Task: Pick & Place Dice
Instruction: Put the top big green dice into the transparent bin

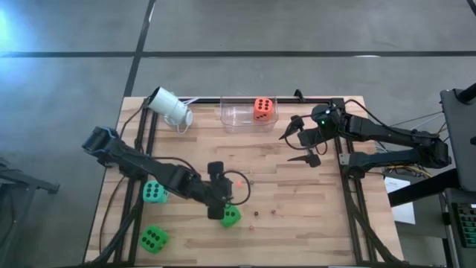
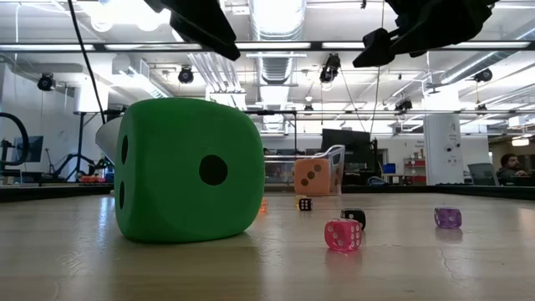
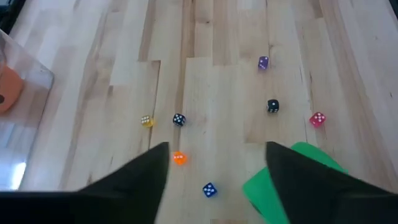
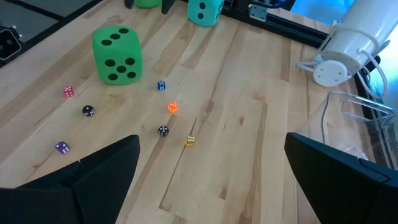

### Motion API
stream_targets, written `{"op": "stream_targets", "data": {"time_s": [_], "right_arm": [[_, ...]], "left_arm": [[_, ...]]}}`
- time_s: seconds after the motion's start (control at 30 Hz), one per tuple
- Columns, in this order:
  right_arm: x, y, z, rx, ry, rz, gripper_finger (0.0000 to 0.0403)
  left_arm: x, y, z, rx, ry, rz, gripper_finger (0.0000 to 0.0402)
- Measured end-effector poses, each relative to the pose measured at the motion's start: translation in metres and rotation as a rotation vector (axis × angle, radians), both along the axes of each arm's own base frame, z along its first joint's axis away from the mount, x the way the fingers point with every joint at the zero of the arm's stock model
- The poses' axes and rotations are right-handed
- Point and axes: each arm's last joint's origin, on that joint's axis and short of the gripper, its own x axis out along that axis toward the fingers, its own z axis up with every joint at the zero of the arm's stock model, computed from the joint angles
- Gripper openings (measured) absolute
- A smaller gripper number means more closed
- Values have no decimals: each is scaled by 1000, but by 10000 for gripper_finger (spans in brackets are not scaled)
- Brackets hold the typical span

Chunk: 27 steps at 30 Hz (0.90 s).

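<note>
A green die (image 1: pixel 230 217) rests on one face on the table, near the front; my left gripper (image 1: pixel 222 204) hangs open just above and beside it, apart from it. In the left wrist view, the die (image 3: pixel 292 177) shows behind one finger. Several tiny dice (image 3: pixel 178 158) lie scattered beyond the fingers. A teal die (image 1: pixel 154 192) and a second green die (image 1: pixel 152 239) sit at the front left. An orange-red die (image 1: pixel 262 109) lies in the clear container (image 1: pixel 236 123) at the back. My right gripper (image 1: pixel 301 145) waits open at the back right, above the table.
A white cup (image 1: pixel 171 106) lies on its side at the back left, with a cable beside it. Black frame rails (image 1: pixel 349 201) run along the table's left and right sides. Bare wood lies between the container and the tiny dice (image 4: pixel 163 130).
</note>
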Motion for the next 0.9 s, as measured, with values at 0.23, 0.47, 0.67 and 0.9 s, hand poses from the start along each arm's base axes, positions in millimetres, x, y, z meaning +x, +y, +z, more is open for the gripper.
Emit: {"op": "stream_targets", "data": {"time_s": [0.23, 0.47, 0.67, 0.9], "right_arm": [[0, 0, 0, 0, 0, 0, 400], [0, 0, 0, 0, 0, 0, 400], [0, 0, 0, 0, 0, 0, 400], [0, 0, 0, 0, 0, 0, 400]], "left_arm": [[-2, 1, -2, -124, 0, 155, 393], [-2, 0, -2, -250, -18, 280, 395], [-6, -1, -5, -337, 42, 322, 398], [-9, 0, -6, -366, 94, 354, 399]]}}
